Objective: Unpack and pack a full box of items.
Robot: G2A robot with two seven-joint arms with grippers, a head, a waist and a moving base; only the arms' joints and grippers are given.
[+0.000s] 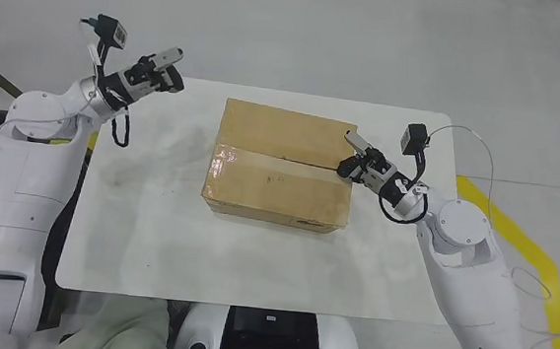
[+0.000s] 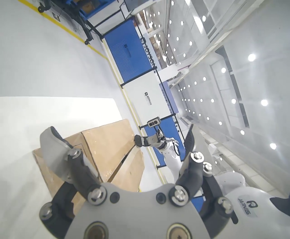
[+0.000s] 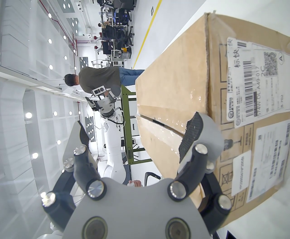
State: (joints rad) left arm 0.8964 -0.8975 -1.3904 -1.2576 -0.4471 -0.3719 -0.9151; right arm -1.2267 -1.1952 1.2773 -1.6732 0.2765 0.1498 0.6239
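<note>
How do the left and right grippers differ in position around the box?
The left gripper hangs at a corner of the table, clear of the box; the right gripper is at the box's end, by the top seam. No left finger reaches the box; one right finger lies over its top. Both are open and empty.

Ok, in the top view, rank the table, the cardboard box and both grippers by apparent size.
1. table
2. cardboard box
3. left gripper and right gripper: they look alike, so no ranking between them.

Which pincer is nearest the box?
The right pincer, open at the labelled end of the box. The left pincer hangs open by a far corner of the table.
</note>
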